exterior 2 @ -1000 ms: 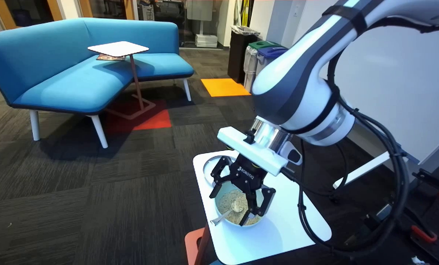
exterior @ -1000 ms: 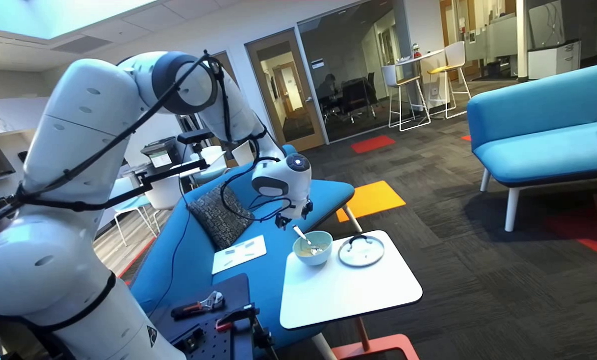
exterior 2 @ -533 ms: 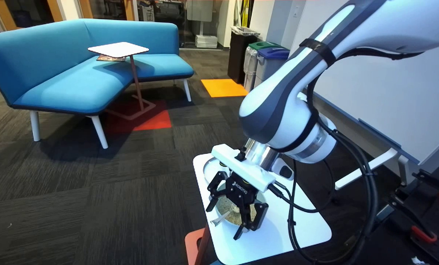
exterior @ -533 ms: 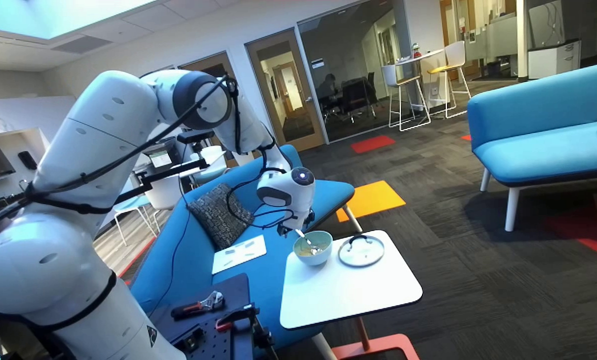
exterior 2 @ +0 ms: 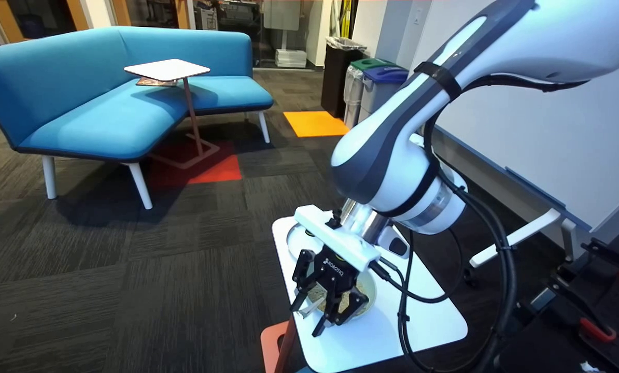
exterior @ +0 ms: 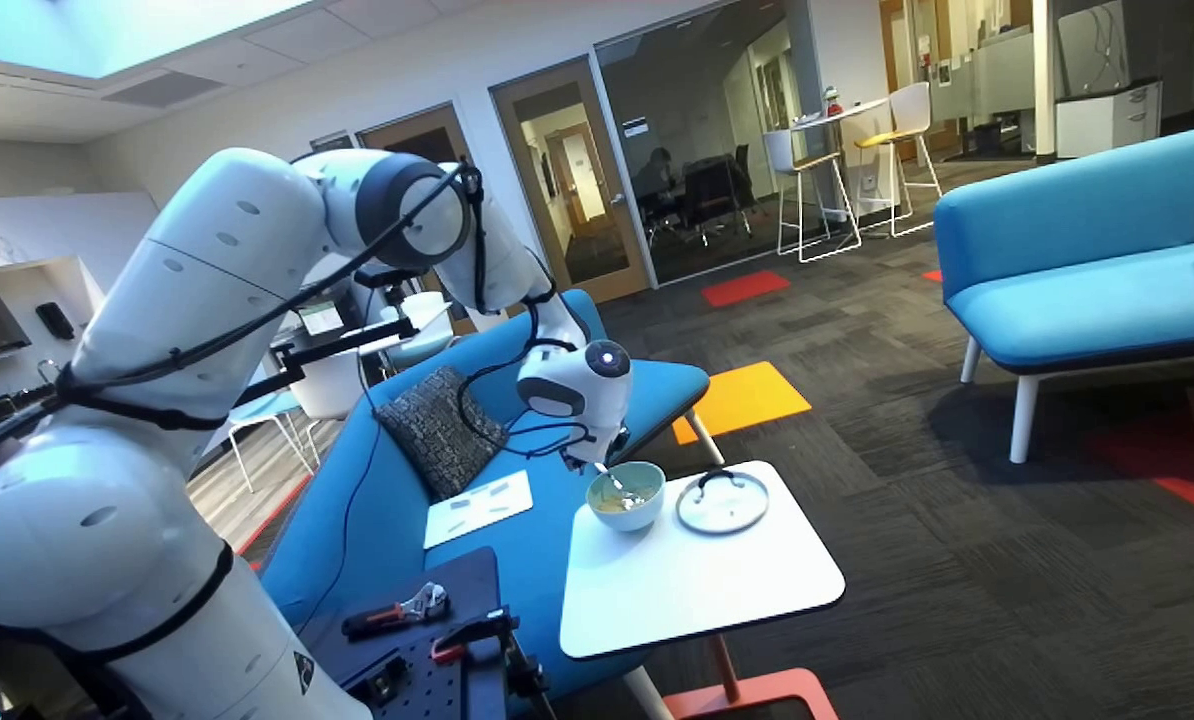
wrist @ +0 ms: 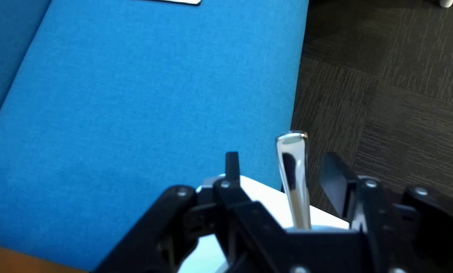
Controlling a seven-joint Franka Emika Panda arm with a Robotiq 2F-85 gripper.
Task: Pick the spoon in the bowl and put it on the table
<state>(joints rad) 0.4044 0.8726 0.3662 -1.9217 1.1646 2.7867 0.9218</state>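
1. The shiny spoon (wrist: 299, 185) is in the bowl (exterior: 632, 517). It leans to one side, and its handle sticks up over the rim.
2. The pincer (wrist: 281, 161) is released, with its two tips wide apart. In the wrist view the end of the spoon handle shows in the gap between the tips, and there is room on both sides of it.
3. The pincer is down low, near the bowl. In an exterior view its black fingers (exterior 2: 320, 325) get in the way and hide part of the bowl, so it is hard to tell if they touch the rim.
4. The bowl stands on the white worktop (exterior: 702, 590), near a rounded corner. Some light brown stuff (exterior: 611, 505) is inside.
5. A round lid (exterior: 725, 512) with a dark handle lies flat on the worktop, just beside the bowl.
6. In an exterior view black cables (exterior 2: 403, 317) hang from the arm (exterior 2: 382, 150) and cross in front of the worktop.
7. A blue sofa (wrist: 154, 94) is right beside the worktop. A grey cushion (exterior: 442, 430) and a flat white thing (exterior: 479, 508) are on it.
8. A dark stand (exterior: 472, 575) by the bottom of the arm holds a wrench (exterior: 397, 612) with a red and black handle.
9. Farther off, in an exterior view, there is another blue sofa (exterior 2: 107, 119) and a tall dark bin (exterior 2: 335, 83).
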